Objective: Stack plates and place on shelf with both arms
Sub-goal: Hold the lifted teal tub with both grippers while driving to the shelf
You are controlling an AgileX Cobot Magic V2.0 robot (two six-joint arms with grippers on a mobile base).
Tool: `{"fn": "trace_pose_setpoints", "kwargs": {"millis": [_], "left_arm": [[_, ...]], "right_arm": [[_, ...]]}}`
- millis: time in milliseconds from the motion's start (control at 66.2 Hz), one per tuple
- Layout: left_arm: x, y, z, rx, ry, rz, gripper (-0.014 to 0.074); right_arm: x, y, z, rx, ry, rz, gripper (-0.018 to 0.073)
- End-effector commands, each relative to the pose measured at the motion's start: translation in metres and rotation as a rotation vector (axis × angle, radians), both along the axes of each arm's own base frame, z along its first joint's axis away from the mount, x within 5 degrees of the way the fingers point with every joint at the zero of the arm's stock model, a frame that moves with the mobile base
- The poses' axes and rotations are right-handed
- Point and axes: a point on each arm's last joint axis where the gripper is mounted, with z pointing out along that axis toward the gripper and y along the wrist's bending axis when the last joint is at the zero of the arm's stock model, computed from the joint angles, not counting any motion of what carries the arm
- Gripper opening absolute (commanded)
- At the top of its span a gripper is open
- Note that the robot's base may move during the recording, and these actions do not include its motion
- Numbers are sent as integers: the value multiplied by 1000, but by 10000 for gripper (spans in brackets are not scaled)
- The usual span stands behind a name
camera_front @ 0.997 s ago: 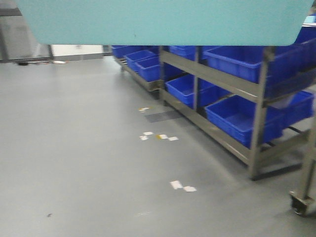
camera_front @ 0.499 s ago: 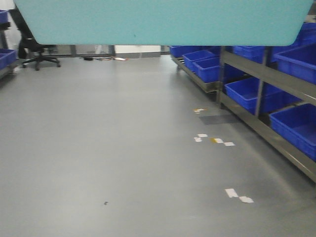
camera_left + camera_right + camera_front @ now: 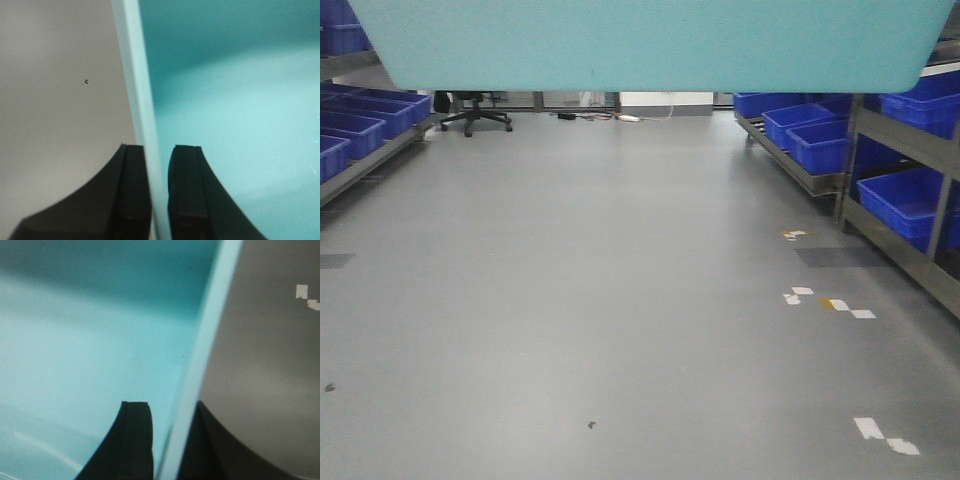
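No writing can be read in any view. The white scraps (image 3: 885,437) on the floor (image 3: 620,300), at 4 o'clock, are too small to show marks.

The smooth turquoise plastic plate (image 3: 650,45) is one plain colour with no pattern. Its thin rim (image 3: 137,100) reads paler, almost white-mint, in the wrist views. At that rim the left gripper (image 3: 159,155) and the right gripper (image 3: 169,410) are matte black.

Below the plate, the smooth pale grey floor (image 3: 620,280) is flecked with small white tape scraps (image 3: 885,437), one yellow scrap (image 3: 828,303) and a darker grey rectangular patch (image 3: 840,257).

Beneath the plate's right and left ends are deep blue plastic bins (image 3: 895,200) on dull grey metal racks (image 3: 848,160). Under the plate's left part is a black swivel office chair (image 3: 472,108).
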Motion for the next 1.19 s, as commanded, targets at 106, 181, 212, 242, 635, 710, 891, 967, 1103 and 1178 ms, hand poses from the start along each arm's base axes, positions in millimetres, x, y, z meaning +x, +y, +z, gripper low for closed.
{"fn": "trace_pose_setpoints", "kwargs": {"millis": [106, 181, 212, 242, 635, 710, 891, 967, 1103, 1178], "left_arm": [[-19, -13, 33, -183, -90, -58, 87], [-19, -13, 33, -183, -90, -58, 87], [-19, -13, 33, -183, -90, -58, 87], [-19, -13, 33, -183, -90, -58, 87], [-19, -13, 33, -183, -90, -58, 87], [-19, -13, 33, -183, -90, -58, 87], [-19, -13, 33, -183, -90, -58, 87], [-19, -13, 33, -183, -90, -58, 87], [-19, -13, 33, -183, -90, -58, 87], [-19, -13, 33, -183, -90, -58, 87]], "right_arm": [[-13, 14, 36, 173, -159, 65, 55], [-13, 14, 36, 173, -159, 65, 55], [-13, 14, 36, 173, -159, 65, 55], [-13, 14, 36, 173, -159, 65, 55], [-13, 14, 36, 173, -158, 65, 55], [-13, 14, 36, 173, -158, 65, 55], [-13, 14, 36, 173, -158, 65, 55], [-13, 14, 36, 173, -158, 65, 55], [-13, 14, 36, 173, -158, 65, 55], [-13, 14, 36, 173, -158, 65, 55]]}}
